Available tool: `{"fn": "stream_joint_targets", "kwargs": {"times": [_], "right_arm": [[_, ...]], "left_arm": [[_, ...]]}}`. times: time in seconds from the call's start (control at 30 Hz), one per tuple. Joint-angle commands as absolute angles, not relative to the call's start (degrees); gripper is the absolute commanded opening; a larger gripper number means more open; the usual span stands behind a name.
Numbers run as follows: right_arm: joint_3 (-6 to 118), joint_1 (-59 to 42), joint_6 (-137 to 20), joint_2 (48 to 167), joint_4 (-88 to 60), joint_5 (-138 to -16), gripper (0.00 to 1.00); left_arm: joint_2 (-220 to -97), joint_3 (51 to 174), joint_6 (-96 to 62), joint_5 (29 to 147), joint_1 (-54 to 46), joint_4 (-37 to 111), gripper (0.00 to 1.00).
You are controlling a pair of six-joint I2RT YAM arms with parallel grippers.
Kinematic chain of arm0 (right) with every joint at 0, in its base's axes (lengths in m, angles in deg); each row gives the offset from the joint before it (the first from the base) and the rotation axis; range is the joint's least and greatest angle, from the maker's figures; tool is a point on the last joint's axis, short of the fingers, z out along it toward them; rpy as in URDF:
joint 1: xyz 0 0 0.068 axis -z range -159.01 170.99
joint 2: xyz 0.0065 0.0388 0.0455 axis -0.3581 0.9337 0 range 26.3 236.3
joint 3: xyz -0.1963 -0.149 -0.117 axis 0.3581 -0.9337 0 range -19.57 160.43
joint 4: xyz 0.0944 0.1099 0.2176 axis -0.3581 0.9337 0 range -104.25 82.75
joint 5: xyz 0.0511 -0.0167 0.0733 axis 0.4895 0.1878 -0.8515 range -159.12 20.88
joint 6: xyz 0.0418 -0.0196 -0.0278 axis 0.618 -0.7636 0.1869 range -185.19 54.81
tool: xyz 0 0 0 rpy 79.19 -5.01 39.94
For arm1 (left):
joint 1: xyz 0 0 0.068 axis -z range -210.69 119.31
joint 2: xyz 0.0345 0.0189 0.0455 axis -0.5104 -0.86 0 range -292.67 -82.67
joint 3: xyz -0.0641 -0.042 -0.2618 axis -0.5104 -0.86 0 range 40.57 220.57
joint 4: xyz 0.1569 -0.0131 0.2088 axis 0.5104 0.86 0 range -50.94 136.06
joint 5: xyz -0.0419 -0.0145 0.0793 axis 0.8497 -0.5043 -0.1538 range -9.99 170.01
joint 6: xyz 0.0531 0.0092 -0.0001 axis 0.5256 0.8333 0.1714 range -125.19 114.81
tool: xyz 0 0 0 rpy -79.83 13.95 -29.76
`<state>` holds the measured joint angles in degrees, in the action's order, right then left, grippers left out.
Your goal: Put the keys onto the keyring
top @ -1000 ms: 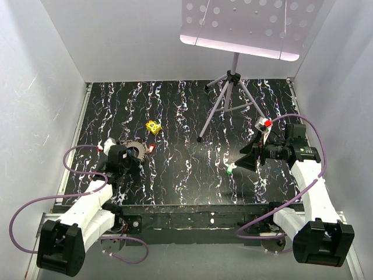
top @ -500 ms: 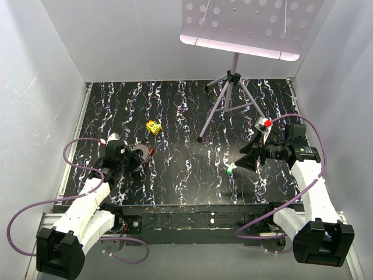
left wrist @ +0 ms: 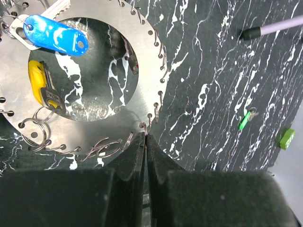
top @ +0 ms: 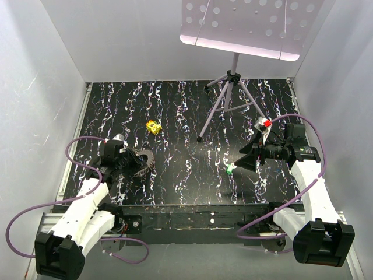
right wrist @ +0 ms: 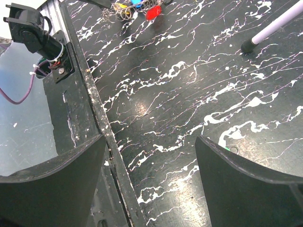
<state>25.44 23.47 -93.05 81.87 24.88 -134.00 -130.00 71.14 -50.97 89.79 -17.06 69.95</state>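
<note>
My left gripper (left wrist: 146, 136) (top: 141, 158) is shut on a thin wire loop at the rim of the keyring (left wrist: 142, 56), a silvery ring plate edged with holes and small wire loops. A blue-headed key (left wrist: 57, 35) and a yellow-headed key (left wrist: 40, 85) hang on it. In the right wrist view the same bunch (right wrist: 137, 9) shows far off with a red tag. A green-headed key (top: 230, 170) (left wrist: 246, 119) lies loose on the table. My right gripper (top: 242, 158) (right wrist: 149, 139) hangs open just right of it, holding nothing.
A yellow spotted block (top: 153, 126) lies behind the left gripper. A grey tripod (top: 230, 96) carrying a white perforated plate (top: 245, 26) stands at the back right; one foot (left wrist: 250, 33) is near. A small green block (left wrist: 285, 138) lies well beyond the green key, at the table's right edge. White walls enclose the table.
The left gripper has turned and shifted slightly nearer, carrying the keyring bunch with it; the red key beside it no longer shows from above. The right arm has stayed still.
</note>
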Motion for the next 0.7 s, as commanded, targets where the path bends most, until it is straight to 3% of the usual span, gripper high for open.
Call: {"fn": "stream_joint_targets", "kwargs": {"times": [0.0, 0.43, 0.67], "right_arm": [[27.36, 23.01, -94.19, 82.11, 25.30, -135.65, 0.86], [27.28, 21.78, -97.09, 82.38, 27.05, -137.67, 0.85], [28.94, 18.79, -106.48, 84.83, 33.11, -139.69, 0.83]], "left_arm": [[-128.11, 74.23, -50.19, 94.16, -16.98, 71.93, 0.00], [-126.70, 76.26, -50.45, 98.38, -16.98, 75.00, 0.00], [-126.96, 76.43, -52.64, 101.63, -17.07, 74.39, 0.00]]}}
